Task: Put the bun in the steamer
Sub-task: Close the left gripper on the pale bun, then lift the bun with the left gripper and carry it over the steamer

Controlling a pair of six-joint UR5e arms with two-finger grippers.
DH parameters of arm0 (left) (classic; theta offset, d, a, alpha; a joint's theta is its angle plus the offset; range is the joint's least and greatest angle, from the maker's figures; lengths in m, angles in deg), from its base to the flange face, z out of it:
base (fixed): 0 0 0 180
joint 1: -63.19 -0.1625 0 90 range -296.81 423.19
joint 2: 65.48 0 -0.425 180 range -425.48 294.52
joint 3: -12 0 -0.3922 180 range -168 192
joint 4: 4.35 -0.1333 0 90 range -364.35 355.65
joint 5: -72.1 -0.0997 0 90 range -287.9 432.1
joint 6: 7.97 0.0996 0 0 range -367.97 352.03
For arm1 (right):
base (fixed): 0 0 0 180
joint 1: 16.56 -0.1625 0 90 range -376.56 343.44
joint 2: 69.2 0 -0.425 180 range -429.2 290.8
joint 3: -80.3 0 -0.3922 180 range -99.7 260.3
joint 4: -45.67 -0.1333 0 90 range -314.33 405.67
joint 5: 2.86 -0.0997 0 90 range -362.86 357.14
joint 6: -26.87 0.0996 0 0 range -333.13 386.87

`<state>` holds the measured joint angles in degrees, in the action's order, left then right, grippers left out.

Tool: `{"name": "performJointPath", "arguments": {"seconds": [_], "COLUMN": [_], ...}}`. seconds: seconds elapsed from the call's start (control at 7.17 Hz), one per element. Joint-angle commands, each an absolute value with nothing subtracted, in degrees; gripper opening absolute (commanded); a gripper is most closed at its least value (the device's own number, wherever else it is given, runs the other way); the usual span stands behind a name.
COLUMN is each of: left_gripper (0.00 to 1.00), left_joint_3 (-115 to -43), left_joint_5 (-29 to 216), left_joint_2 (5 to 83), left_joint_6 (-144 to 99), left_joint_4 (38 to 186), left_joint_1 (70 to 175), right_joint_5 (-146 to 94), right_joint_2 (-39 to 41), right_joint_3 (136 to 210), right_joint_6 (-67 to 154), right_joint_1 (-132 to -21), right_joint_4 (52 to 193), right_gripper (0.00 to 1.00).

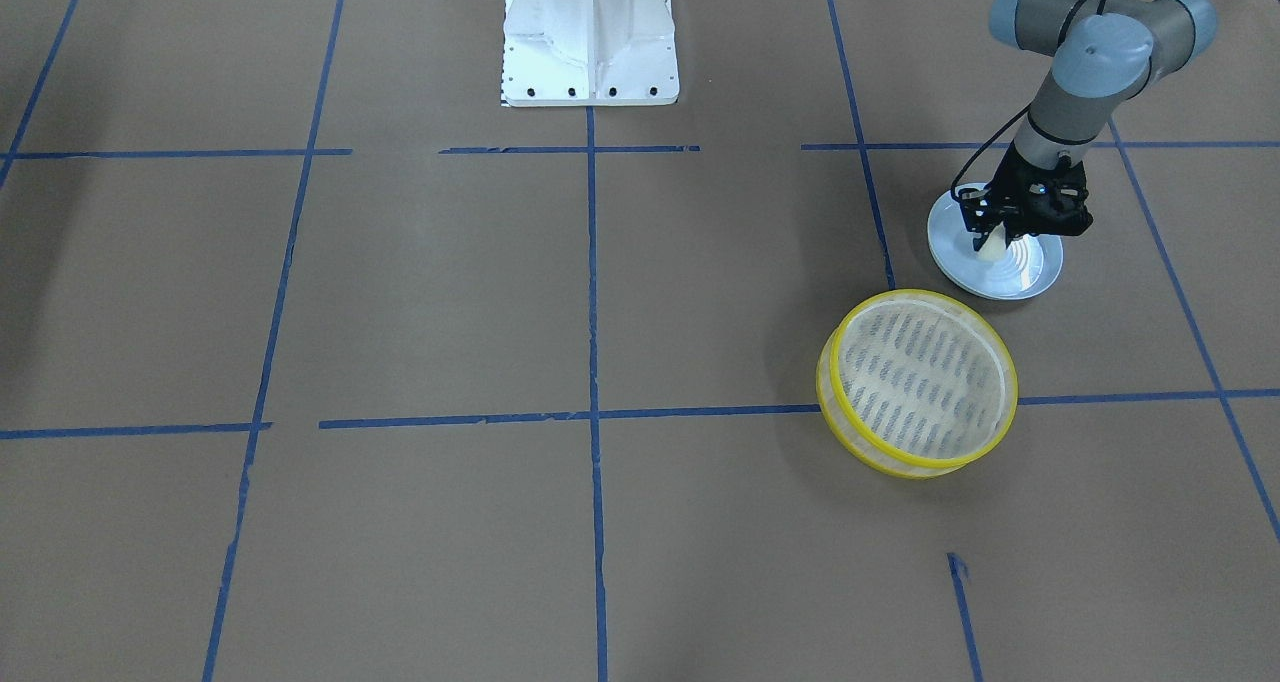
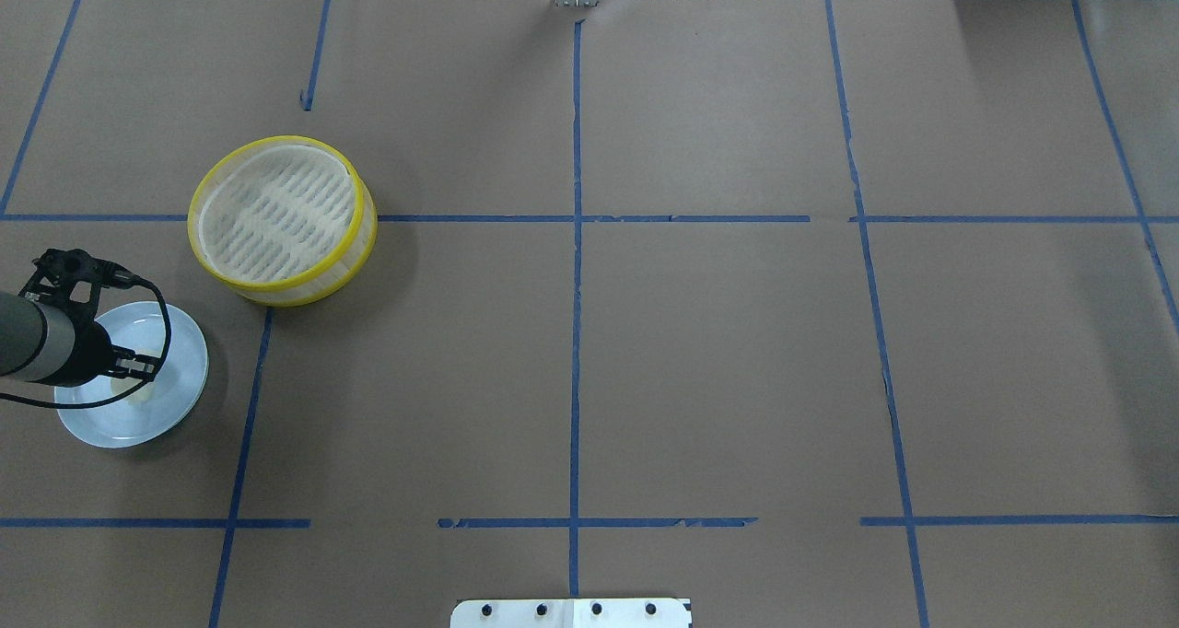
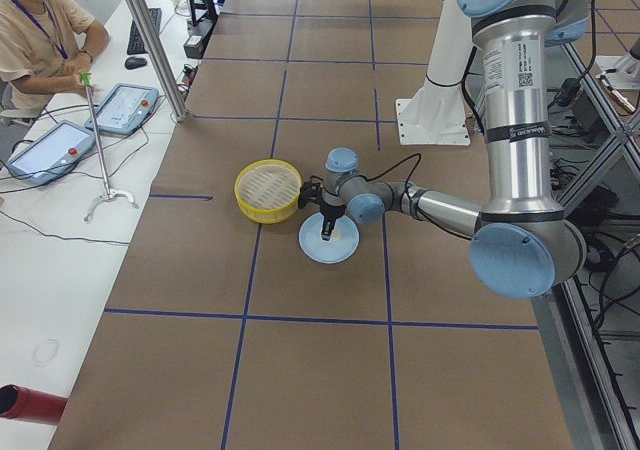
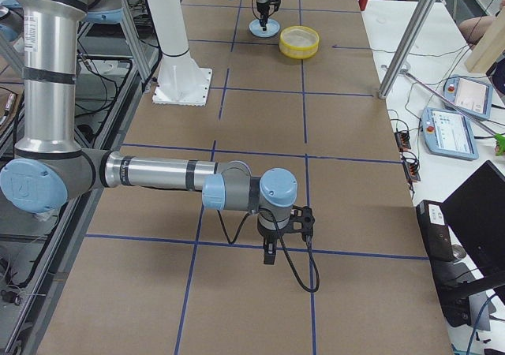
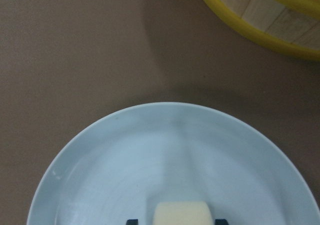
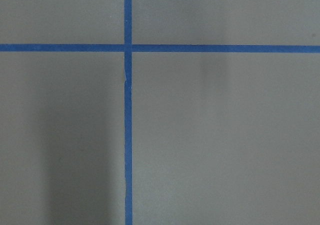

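Observation:
The cream-white bun (image 1: 990, 248) sits on a pale blue plate (image 1: 1035, 264). My left gripper (image 1: 990, 238) points down over the plate, its fingers on either side of the bun. In the left wrist view the bun (image 5: 181, 213) sits at the bottom edge with a black fingertip (image 5: 132, 221) on each side, the left one clear of it. The yellow-rimmed steamer (image 1: 918, 377) stands empty on the table just beside the plate, and its rim (image 5: 260, 22) shows in the left wrist view. My right gripper (image 4: 269, 257) hangs low over the table far from these; I cannot tell if it is open.
The white robot base (image 1: 590, 37) stands at the table's middle edge. Blue tape lines (image 2: 576, 241) cross the brown table. An operator (image 3: 35, 40) sits with tablets beyond the far side in the exterior left view.

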<state>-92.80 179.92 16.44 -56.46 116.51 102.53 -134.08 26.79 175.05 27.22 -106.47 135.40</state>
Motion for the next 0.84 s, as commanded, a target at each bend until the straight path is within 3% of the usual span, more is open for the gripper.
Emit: {"name": "performJointPath", "arguments": {"seconds": [0.0, 0.28, 0.42, 0.7], "left_gripper": [0.27, 0.27, 0.28, 0.28], "left_joint_3": [-93.03, -96.7, -97.59, -96.55], "left_joint_5": [179.94, 181.51, 186.13, 190.2], "left_joint_2": [16.44, 16.26, 17.22, 27.28], "left_joint_6": [-56.49, -56.49, -56.4, -56.49], "left_joint_4": [116.41, 116.32, 116.41, 110.58], "left_joint_1": [102.74, 104.23, 109.72, 117.83], "right_joint_5": [-134.08, -134.08, -134.08, -134.08], "right_joint_2": [26.77, 26.77, 26.77, 26.77], "right_joint_3": [175.05, 175.05, 175.05, 175.05], "right_joint_6": [27.22, 27.22, 27.22, 27.22], "right_joint_1": [-106.47, -106.47, -106.47, -106.47], "right_joint_4": [135.41, 135.41, 135.41, 135.41], "right_gripper": [1.0, 1.0, 1.0, 1.0]}}
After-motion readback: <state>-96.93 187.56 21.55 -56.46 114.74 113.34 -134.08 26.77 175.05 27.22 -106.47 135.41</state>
